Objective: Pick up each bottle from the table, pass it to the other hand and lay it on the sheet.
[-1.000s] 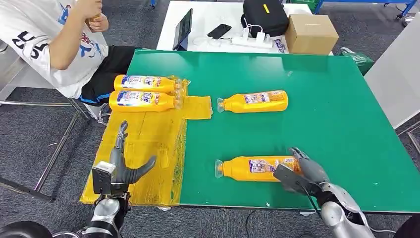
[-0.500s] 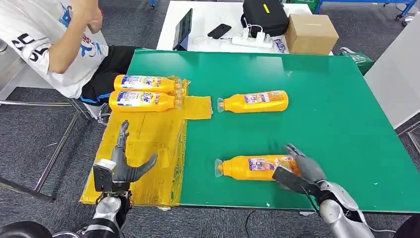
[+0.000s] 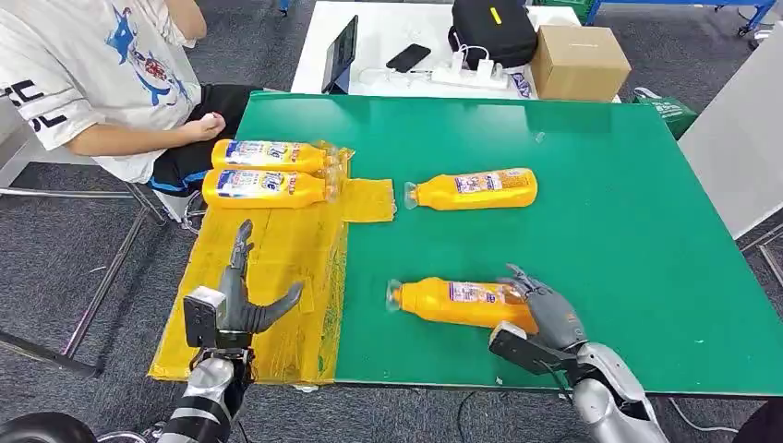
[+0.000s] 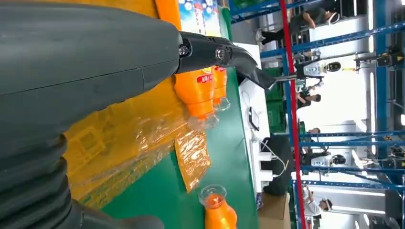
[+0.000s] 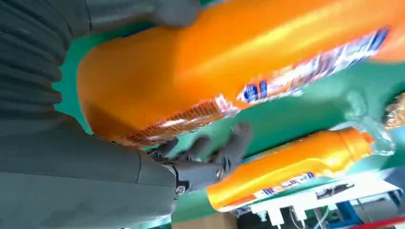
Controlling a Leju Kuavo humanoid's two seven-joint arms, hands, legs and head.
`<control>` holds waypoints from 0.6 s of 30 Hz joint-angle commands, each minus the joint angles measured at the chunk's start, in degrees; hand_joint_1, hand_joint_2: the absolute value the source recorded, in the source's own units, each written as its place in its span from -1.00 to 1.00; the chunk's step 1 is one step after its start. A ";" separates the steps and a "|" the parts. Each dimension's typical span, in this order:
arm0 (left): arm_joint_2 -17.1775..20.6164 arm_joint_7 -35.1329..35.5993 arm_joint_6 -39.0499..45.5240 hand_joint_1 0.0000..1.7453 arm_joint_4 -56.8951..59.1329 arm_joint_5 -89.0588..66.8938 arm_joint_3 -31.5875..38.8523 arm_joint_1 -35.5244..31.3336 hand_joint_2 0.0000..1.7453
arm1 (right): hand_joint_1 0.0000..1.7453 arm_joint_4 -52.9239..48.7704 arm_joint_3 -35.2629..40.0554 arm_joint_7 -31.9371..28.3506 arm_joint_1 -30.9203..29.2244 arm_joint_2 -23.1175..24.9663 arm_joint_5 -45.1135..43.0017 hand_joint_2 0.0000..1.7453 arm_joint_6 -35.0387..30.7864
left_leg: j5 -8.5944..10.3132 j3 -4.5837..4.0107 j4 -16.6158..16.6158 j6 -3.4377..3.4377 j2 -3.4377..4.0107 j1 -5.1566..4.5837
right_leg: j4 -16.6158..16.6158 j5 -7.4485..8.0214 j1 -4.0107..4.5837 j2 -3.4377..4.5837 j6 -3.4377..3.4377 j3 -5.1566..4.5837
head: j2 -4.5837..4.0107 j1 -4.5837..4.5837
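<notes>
Head view: right hand (image 3: 547,316) wraps the base of an orange plastic bottle w/ clear cap (image 3: 457,303) on the green table (image 3: 628,231). Left hand (image 3: 238,305) spread, holding nothing, over the yellow sheet (image 3: 277,245).

L wrist view: two orange bottles (image 4: 200,86) lie on the sheet.

R wrist view: fingers (image 5: 215,152) curl round the bottle's base.
</notes>
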 commanded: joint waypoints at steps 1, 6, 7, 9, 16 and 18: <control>0.10 0.48 -0.56 -1.00 5.68 0.48 -0.63 -2.79 1.00 | 1.00 5.27 -1.55 -0.37 0.02 3.08 0.17 1.00 0.02 | -0.01 0.17 -0.06 -0.03 -0.08 0.04 | -0.09 -0.03 0.05 -0.12 -0.06 0.22 | 0.00 0.00; 0.22 0.55 -1.04 -1.00 6.62 0.51 -0.81 -3.01 1.00 | 0.94 5.41 -0.79 0.40 0.69 2.20 0.57 1.00 2.28 | -0.04 0.27 -0.07 -0.03 -0.05 0.05 | -0.11 -0.04 0.06 -0.12 -0.08 0.31 | 0.00 0.00; 0.28 0.73 -1.23 -1.00 7.09 0.56 -0.83 -3.13 1.00 | 0.84 5.50 -0.31 0.96 0.72 1.72 0.89 1.00 2.94 | -0.03 0.26 -0.05 -0.03 -0.04 0.05 | -0.10 -0.03 0.06 -0.11 -0.06 0.29 | 0.00 0.00; 0.32 0.83 -1.45 -1.00 7.68 0.67 -0.76 -3.20 1.00 | 0.86 5.83 0.56 1.64 1.15 0.73 1.34 1.00 3.86 | -0.06 0.51 -0.09 -0.06 -0.10 0.09 | -0.18 -0.07 0.12 -0.25 -0.12 0.57 | 0.00 0.00; 0.46 1.86 -1.93 -1.00 9.28 0.45 -0.89 -3.52 1.00 | -0.96 5.81 1.64 4.17 1.75 0.41 1.85 1.00 4.11 | -0.03 0.60 -0.08 -0.04 -0.16 0.07 | -0.16 -0.07 0.09 -0.22 -0.09 0.65 | 0.00 0.04; 0.44 1.99 -1.93 -1.00 9.06 0.41 -0.90 -3.44 1.00 | -1.00 6.19 1.77 5.31 1.54 0.83 2.56 1.00 3.66 | -0.03 0.59 -0.06 -0.04 -0.10 0.06 | -0.14 -0.05 0.07 -0.14 -0.08 0.62 | 0.00 0.02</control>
